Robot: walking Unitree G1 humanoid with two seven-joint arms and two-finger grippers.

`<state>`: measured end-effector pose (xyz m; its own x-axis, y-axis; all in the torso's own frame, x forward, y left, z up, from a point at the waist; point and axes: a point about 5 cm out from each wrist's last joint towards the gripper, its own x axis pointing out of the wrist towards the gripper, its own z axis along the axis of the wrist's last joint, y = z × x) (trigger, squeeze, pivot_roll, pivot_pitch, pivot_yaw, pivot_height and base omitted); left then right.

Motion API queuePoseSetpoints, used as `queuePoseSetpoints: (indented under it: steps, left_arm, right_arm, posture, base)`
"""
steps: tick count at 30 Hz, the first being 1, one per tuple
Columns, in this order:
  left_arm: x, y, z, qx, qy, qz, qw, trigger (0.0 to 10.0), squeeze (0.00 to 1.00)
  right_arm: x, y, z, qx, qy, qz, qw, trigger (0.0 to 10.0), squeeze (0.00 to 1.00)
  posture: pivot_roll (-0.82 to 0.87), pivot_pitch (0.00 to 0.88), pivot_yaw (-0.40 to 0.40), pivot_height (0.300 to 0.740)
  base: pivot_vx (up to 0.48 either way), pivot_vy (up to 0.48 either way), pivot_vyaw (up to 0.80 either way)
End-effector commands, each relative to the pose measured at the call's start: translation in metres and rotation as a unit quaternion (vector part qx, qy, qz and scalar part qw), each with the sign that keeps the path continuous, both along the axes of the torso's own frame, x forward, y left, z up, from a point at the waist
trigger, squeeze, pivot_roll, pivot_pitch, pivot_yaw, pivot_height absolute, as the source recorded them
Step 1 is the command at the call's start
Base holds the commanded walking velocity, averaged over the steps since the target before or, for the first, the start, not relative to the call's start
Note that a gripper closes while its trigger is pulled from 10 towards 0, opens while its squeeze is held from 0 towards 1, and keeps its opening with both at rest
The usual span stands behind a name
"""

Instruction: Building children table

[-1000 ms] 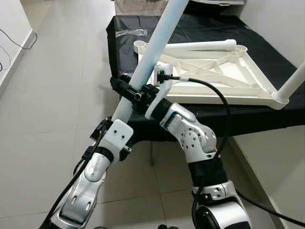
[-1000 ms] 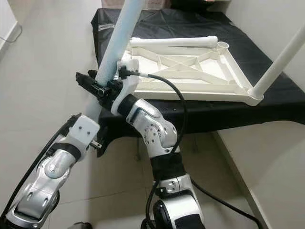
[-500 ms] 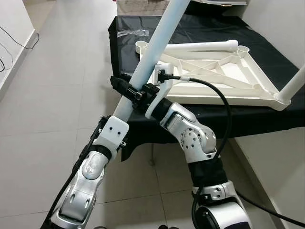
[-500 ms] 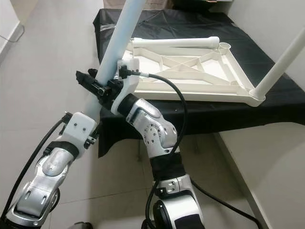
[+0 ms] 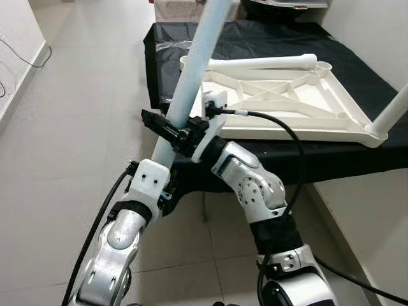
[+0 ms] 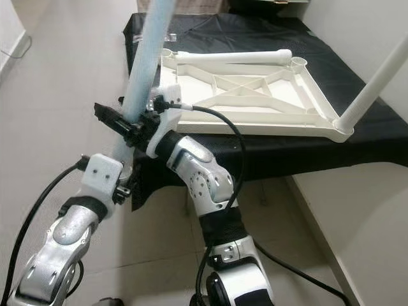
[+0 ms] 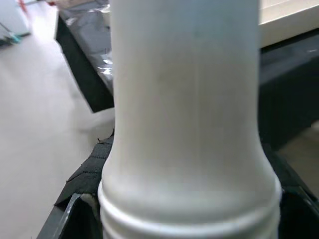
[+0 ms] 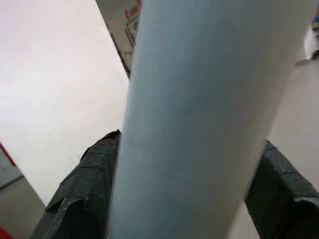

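A white children's table top (image 5: 293, 131) lies upside down on a black-covered surface (image 5: 268, 35). One white leg (image 5: 395, 108) stands in its near right corner, and another leg (image 5: 261, 62) lies along its far edge. Both grippers hold a third, pale leg (image 5: 191, 76) that slants steeply up in front of the table's near left corner. My right gripper (image 5: 167, 131) is shut on the leg's lower part, with its black fingers (image 8: 84, 199) on either side. Just below it, my left gripper (image 5: 156, 167) is shut on the leg's ridged bottom end (image 7: 184, 214).
Open round sockets show at the table top's far left corner (image 5: 187, 62) and far right corner (image 5: 323, 65). A black cable (image 5: 294, 153) loops over my right arm. Tiled floor (image 5: 70, 127) lies to the left of the covered surface.
The held leg has swung steeper, and its upper end has moved left. Both grippers have kept their hold and shifted slightly left with it.
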<state>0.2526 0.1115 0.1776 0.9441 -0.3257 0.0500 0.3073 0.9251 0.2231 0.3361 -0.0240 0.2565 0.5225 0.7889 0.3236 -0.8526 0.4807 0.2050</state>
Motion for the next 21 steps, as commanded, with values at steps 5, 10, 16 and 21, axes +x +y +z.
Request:
queuePoseSetpoints:
  steps: [5,10,16,21]
  left_arm:
    - [-0.015,-0.005,0.002,-0.021,0.007,-0.054,0.998,10.0,0.0]
    - [-0.036,-0.002,-0.008,-0.021,0.041,-0.096,0.994,10.0,0.0]
    - [-0.049,0.002,-0.012,-0.027,0.066,-0.112,0.991,10.0,0.0]
    - [-0.052,0.002,-0.008,-0.063,0.077,-0.119,0.988,10.0,0.0]
  right_arm:
    - [0.005,-0.005,0.0,0.011,0.01,0.013,1.0,10.0,0.0]
    - [0.007,-0.014,-0.001,0.046,0.075,0.132,0.987,10.0,0.0]
    - [-0.004,-0.021,-0.004,0.08,0.121,0.262,0.954,10.0,0.0]
    - [-0.008,-0.024,-0.006,0.087,0.121,0.302,0.942,10.0,0.0]
  posture:
    - [0.07,0.144,-0.054,0.74]
    - [0.07,0.153,-0.055,0.74]
    - [0.07,0.155,-0.059,0.74]
    - [0.07,0.158,-0.062,0.74]
  base:
    - [0.0,0.0,0.0]
    - [0.0,0.0,0.0]
    - [0.0,0.0,0.0]
    - [0.0,0.0,0.0]
